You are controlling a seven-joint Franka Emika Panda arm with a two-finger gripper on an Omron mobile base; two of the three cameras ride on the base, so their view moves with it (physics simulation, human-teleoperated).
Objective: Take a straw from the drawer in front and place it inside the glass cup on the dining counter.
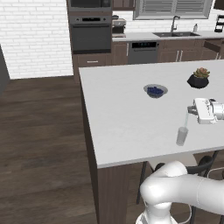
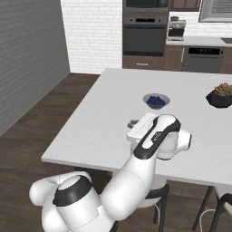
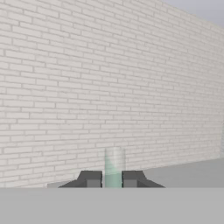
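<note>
My table (image 1: 131,113), the big white-topped island with dark brown sides, spreads out ahead of me, and behind it stands a white brick wall (image 1: 35,35) with a dark built-in oven (image 1: 91,33) and a far run of brown cabinets carrying a sink (image 1: 175,33). On the white top, toward its far side, sit a shallow bowl (image 1: 155,90) with blue contents and, to its right, a dark pot holding a small green plant (image 1: 199,78); the right base view shows the same bowl (image 2: 156,100) and plant (image 2: 220,96) beyond my forearm. My white hand reaches in level over the near right part of the table, and my claw (image 1: 189,110) points out sideways toward the brick wall. Its tips stand close together, clamped on the straw (image 1: 186,119), a thin pale stick that hangs down from them. Directly beneath it, near the front edge of the table, stands the glass cup (image 1: 182,136), upright and translucent; the lower end of the straw reaches the cup's rim, though I cannot tell whether it is already inside. In the hand view my two dark fingertips (image 3: 91,178) rise at the bottom with a pale greenish translucent column (image 3: 113,168) between them, standing upright against the bricks; I cannot tell whether that is the straw or the cup.
</note>
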